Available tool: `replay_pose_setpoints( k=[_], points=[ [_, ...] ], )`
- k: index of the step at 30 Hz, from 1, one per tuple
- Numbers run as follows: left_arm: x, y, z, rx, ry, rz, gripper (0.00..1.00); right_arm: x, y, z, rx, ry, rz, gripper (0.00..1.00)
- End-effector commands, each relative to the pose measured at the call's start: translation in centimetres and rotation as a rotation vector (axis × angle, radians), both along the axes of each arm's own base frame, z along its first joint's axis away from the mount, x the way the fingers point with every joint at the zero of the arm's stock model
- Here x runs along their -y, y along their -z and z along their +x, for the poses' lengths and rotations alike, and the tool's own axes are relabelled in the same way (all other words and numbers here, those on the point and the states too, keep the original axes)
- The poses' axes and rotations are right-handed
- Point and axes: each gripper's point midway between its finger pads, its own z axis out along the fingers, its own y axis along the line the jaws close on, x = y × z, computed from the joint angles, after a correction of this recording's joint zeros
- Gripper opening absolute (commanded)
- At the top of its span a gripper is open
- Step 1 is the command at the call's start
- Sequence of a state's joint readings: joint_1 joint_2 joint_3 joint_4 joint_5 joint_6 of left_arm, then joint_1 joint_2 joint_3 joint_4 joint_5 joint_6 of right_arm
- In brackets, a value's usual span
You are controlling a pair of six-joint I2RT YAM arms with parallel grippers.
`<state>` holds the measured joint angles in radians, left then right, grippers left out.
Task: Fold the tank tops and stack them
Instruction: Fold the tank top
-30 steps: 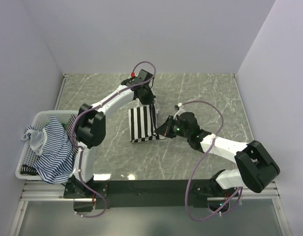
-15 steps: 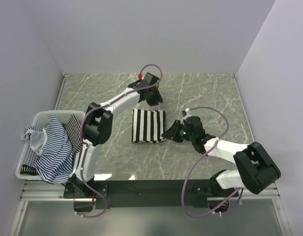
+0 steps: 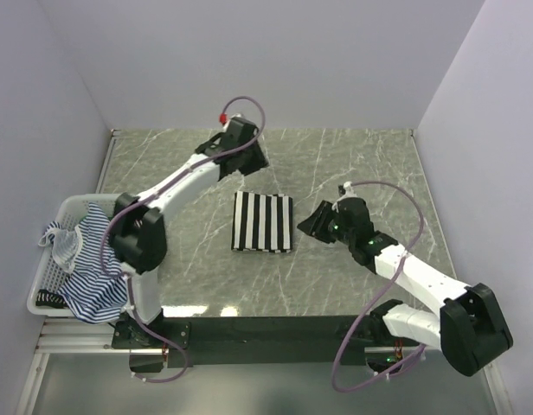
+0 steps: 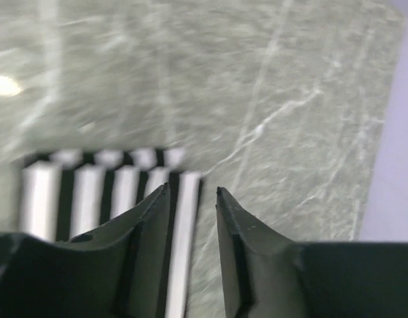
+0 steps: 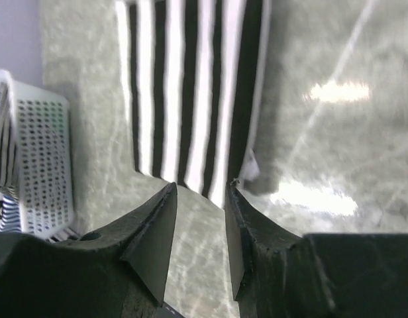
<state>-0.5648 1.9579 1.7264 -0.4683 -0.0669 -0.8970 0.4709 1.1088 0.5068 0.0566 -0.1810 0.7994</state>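
Observation:
The black-and-white striped tank top (image 3: pixel 263 222) lies folded into a flat rectangle on the marble table. My left gripper (image 3: pixel 251 164) hovers just beyond its far edge, open and empty. In the left wrist view the cloth (image 4: pixel 91 192) shows below and left of the gripper (image 4: pixel 192 191). My right gripper (image 3: pixel 311 223) is just right of the fold, open, holding nothing. The right wrist view has the stripes (image 5: pixel 191 86) ahead of the gripper (image 5: pixel 202 185). Blue-and-white striped tank tops (image 3: pixel 98 268) are heaped in the basket.
A white mesh basket (image 3: pixel 76 201) stands at the table's left edge, also seen in the right wrist view (image 5: pixel 38 165). Grey walls close in the table on three sides. Bare marble (image 3: pixel 362 164) lies behind and right of the folded top.
Both grippers opened and let go of the black-and-white top, which dropped flat into its fold. The left gripper drew back toward the far side; the right one backed off to the right.

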Motion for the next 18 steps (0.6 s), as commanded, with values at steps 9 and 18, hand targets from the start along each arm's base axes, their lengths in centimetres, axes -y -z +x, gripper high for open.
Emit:
replay_pose_setpoints(
  k=[9,18],
  points=[
    [-8.4,6.5,-8.2,-0.159,-0.04,0.161,0.31,-6.8,0.9,1.0,-0.054,-0.184,-0.104,0.39],
    [-6.5,9.6,-10.2,-0.215,0.121,0.102,0.34,-5.2,7.9,1.0,-0.209,-0.117,-0.143,0.37]
  ],
)
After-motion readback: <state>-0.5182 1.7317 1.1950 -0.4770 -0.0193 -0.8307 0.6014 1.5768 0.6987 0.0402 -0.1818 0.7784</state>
